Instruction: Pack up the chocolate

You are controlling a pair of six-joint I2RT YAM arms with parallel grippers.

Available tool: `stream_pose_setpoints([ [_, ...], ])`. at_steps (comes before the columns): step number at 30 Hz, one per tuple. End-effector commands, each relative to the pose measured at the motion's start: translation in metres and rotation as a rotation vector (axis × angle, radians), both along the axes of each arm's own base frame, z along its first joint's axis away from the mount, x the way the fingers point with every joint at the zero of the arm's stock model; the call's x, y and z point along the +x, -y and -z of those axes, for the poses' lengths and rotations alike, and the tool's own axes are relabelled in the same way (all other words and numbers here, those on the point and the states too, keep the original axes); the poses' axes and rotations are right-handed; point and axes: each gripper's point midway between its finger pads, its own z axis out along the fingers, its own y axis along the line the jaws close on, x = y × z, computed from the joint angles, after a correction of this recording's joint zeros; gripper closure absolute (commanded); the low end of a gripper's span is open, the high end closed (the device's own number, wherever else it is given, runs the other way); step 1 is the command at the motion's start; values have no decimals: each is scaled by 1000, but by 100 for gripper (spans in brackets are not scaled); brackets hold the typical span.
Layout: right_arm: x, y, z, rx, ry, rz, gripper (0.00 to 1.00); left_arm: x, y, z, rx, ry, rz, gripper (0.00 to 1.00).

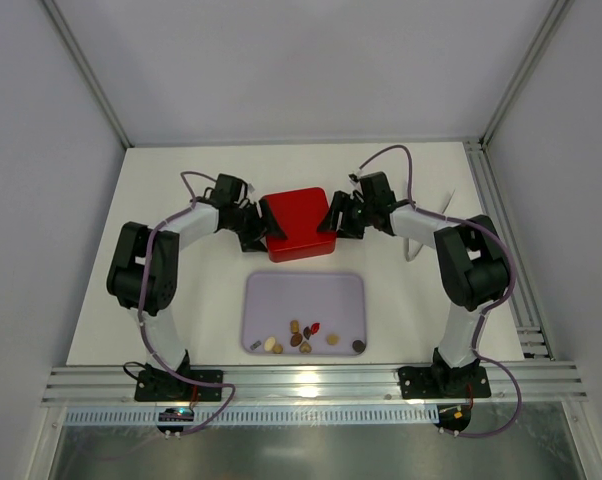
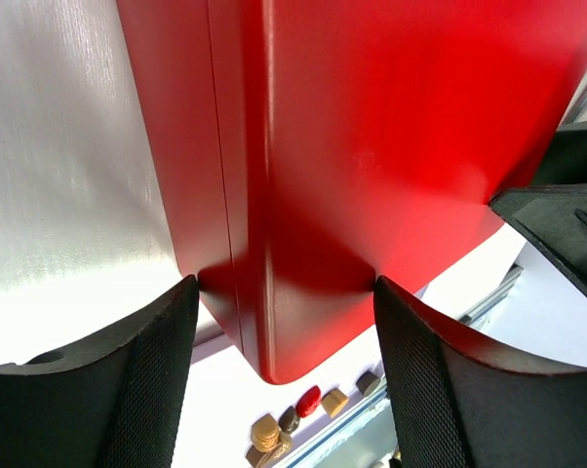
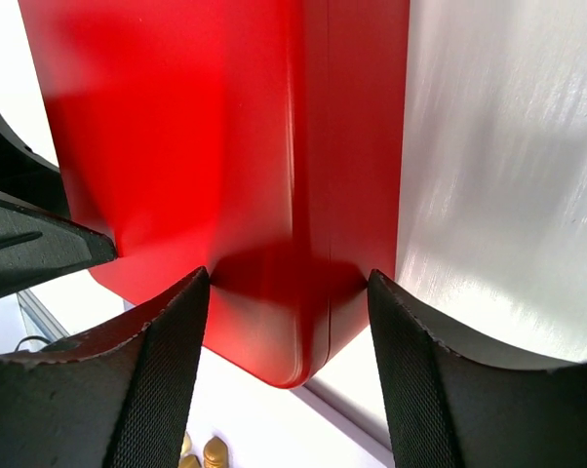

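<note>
No text, label, brand, number or sign can be read anywhere, including on the red box [image 1: 299,225].

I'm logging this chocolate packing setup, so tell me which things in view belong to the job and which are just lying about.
Belonging to the job: chocolates on the lilac tray; closed red box; left end effector and right end effector, both gripping it.
Lying about: whitish item further right, too unclear to name; metal rail at the near edge.

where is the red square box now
Top view: the red square box sits mid-table between the left gripper and right gripper, beyond the lilac tray.
</note>
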Motion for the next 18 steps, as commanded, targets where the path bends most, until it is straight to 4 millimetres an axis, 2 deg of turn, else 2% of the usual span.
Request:
stream_pose_setpoints([
  [1,-21,-22,4,6,-48,-90,36,-3,-8,34,149,-33,-15,47],
  [9,-8,-20,-24,11,-1,-85,36,10,-11,11,160,6,-18,48],
  [12,-4,-18,-34,10,17,-78,36,17,-11,1,162,35,-18,43],
  [18,10,-13,-68,28,83,-61,32,32,-15,-27,173,95,-15,41],
])
